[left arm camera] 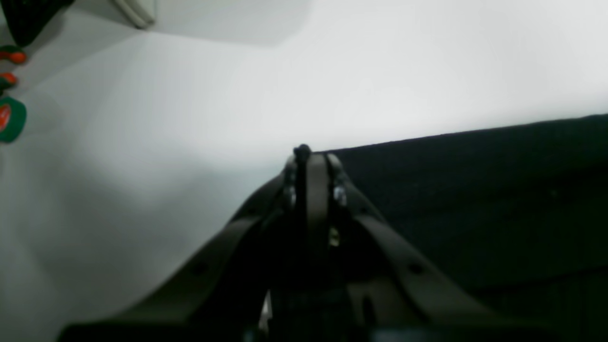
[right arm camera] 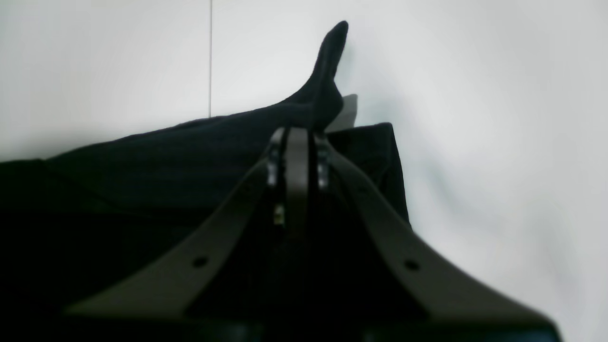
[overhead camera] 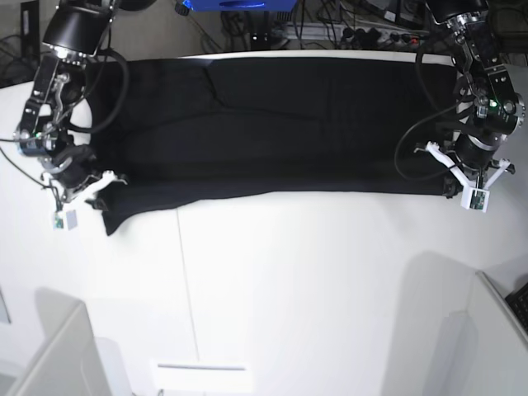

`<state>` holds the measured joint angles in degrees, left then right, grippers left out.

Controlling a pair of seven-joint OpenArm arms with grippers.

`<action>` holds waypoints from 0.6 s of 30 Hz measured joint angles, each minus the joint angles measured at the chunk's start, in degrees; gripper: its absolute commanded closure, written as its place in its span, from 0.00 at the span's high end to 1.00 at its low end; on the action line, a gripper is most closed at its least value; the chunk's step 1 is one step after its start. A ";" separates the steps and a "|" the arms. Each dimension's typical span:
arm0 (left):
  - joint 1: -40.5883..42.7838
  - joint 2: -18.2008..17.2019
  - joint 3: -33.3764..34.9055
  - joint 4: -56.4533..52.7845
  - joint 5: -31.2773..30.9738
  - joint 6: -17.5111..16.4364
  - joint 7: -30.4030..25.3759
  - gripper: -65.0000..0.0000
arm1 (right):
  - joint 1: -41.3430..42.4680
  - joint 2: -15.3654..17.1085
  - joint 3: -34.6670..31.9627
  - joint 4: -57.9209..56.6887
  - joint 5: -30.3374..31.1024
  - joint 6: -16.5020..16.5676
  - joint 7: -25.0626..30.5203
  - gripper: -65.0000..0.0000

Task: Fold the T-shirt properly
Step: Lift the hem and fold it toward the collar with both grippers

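The black T-shirt (overhead camera: 289, 124) stretches as a long band across the far half of the white table (overhead camera: 313, 272), its near edge held up by both grippers, plain side up, with no print showing. My left gripper (overhead camera: 450, 185) is at the band's near right corner. In the left wrist view it (left arm camera: 308, 159) is shut, with a nub of black cloth between the tips and the T-shirt (left arm camera: 475, 199) stretching to the right. My right gripper (overhead camera: 102, 196) is at the near left corner. In the right wrist view it (right arm camera: 297, 135) is shut on the T-shirt (right arm camera: 166, 156), and a pointed flap sticks up past the tips.
A green and orange tape roll (left arm camera: 9, 118) and small orange items lie at the left edge of the left wrist view. Cables and a blue box (overhead camera: 239, 5) are behind the table. White bins stand at the front left (overhead camera: 58, 355) and front right (overhead camera: 503, 330).
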<state>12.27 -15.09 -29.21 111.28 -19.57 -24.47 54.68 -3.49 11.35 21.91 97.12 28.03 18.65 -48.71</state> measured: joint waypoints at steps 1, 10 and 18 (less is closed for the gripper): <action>0.13 0.02 0.00 0.00 0.02 0.00 0.00 0.00 | -0.42 0.00 0.00 0.26 0.02 0.02 0.02 0.00; 2.69 0.02 -0.11 0.72 0.00 0.00 -0.02 0.00 | -2.12 -2.71 4.74 4.48 -0.02 0.31 -4.94 0.00; 6.08 0.00 -0.11 1.44 0.04 0.00 -0.13 0.00 | -3.96 -2.71 4.79 8.55 0.00 0.48 -7.61 0.00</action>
<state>18.35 -15.09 -29.32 112.73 -19.53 -24.47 54.54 -7.44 8.64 26.70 105.67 28.03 19.14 -56.31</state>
